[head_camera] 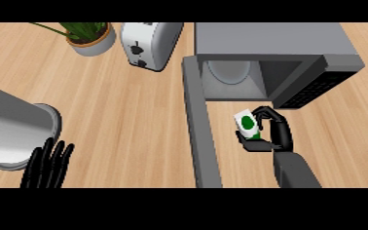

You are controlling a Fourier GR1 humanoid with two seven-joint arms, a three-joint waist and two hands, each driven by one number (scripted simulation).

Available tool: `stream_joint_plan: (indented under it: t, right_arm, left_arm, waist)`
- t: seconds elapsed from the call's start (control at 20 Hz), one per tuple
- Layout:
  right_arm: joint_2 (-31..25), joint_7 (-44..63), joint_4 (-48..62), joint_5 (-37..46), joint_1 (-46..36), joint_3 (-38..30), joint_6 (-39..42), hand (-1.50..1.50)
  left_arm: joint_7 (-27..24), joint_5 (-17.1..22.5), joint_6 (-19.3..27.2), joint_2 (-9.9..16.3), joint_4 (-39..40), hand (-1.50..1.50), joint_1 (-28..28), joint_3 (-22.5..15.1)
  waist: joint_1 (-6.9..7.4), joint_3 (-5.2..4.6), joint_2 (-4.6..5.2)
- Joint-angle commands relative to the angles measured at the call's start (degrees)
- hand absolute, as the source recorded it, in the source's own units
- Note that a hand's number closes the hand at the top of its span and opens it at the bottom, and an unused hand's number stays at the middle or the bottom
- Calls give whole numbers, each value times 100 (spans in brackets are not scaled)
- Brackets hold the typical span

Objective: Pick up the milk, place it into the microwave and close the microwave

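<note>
**Milk carton in hand at the microwave's mouth**

The milk carton (247,124), white with a green spot, sits in the right hand (271,135), fingers and thumb curled round it, just in front of the open microwave (273,41). The microwave door (199,126) hangs wide open, running down along the carton's left. Inside, the pale turntable (229,72) shows. Over at the lower left the left hand (47,165) rests, fingers straight, beside a metal pot (22,131). Farther back stand a toaster (149,45) and a potted plant (90,36) on the wooden counter (122,112).
</note>
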Motion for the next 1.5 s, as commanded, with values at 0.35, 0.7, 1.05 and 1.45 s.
stream_joint_plan:
  t: [0.35,0.7,1.05,1.45]
  right_arm:
    - [275,1284,-1916,-867,314,1641,-1371,150]
    - [178,2174,-1912,-313,-497,1223,-1574,150]
    - [-36,2702,-745,30,-1600,1067,-2093,150]
    - [-552,2487,1029,417,-2691,796,-2644,150]
  left_arm:
    - [-102,153,-346,-27,-35,-150,276,229]
    - [90,202,-523,-26,-156,-150,401,403]
    - [-109,78,-606,-210,285,-150,49,492]
    - [95,287,-833,-40,512,-150,-302,743]
  waist:
    - [6,-1,-15]
    - [34,1,6]
    - [89,2,31]
    - [240,8,112]
